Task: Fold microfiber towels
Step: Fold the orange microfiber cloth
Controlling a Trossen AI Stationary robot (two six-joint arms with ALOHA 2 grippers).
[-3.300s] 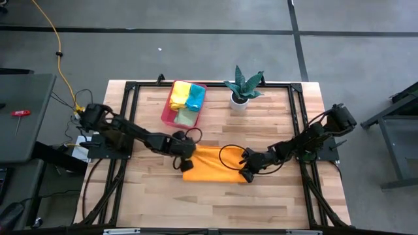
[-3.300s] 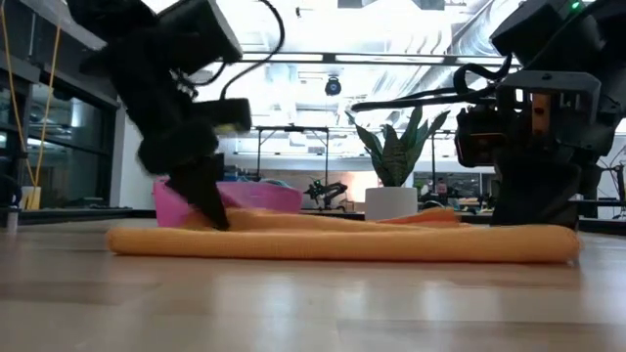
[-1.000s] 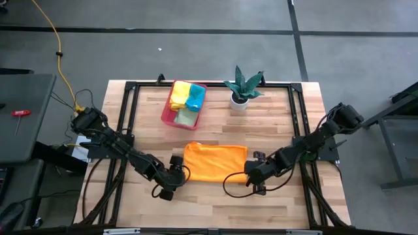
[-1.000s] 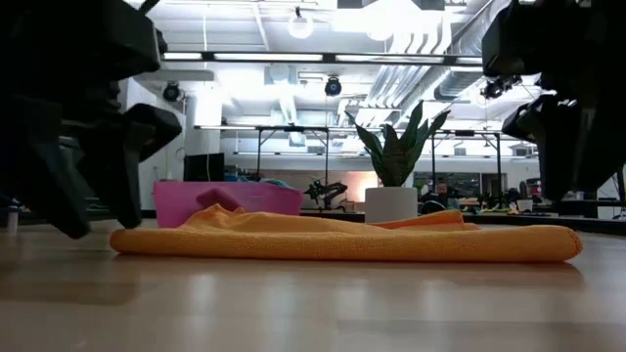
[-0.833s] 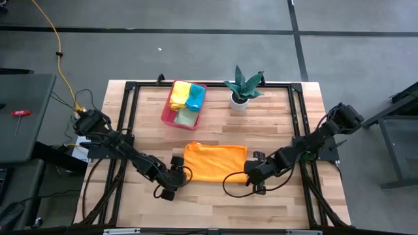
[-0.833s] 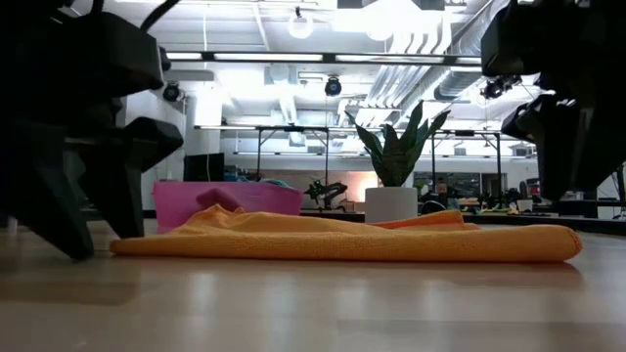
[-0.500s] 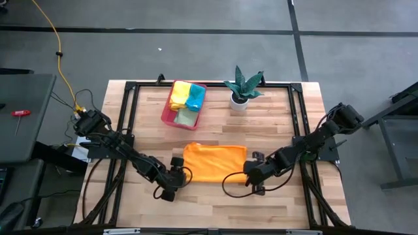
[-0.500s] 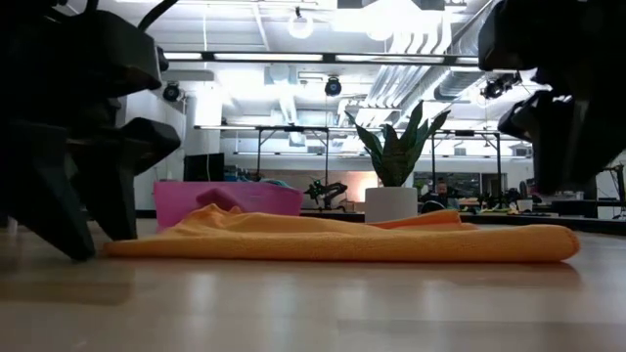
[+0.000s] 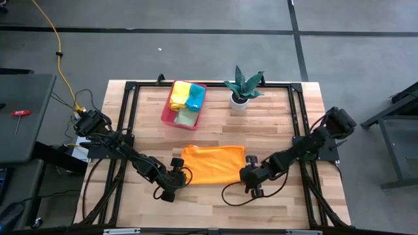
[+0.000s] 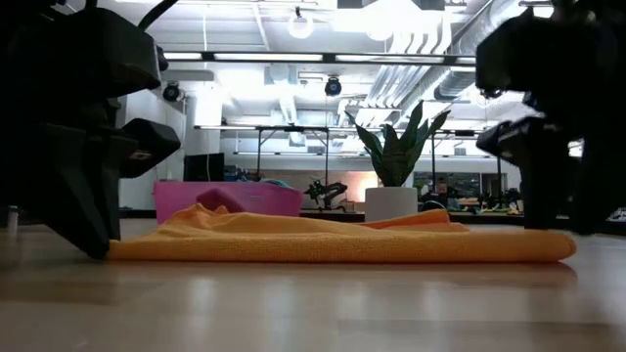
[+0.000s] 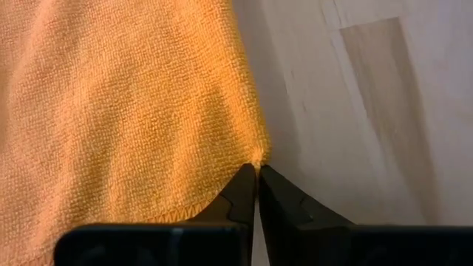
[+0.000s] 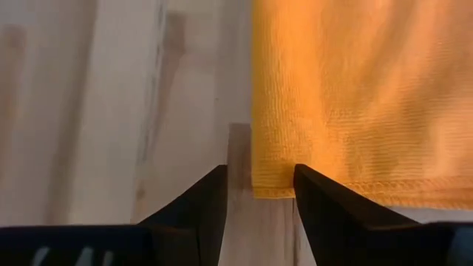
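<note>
- Orange towel point(image 9: 210, 164) is lying flat mid-counter point(image 9: 215, 202), in front of the pink tray point(image 9: 165, 112) holding other towels point(image 9: 187, 96).
- Left claw point(image 11: 257, 174) is pinching the towel's near-left corner, fingers pressed together.
- Right claw point(image 12: 260, 193) is sitting spread at the near-right corner, straddling the hem.

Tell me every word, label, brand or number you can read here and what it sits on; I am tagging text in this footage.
None: no readable text in any view.
The orange towel, pink tray and plant pot are unmarked.
The room behind shows no legible signs.
</note>
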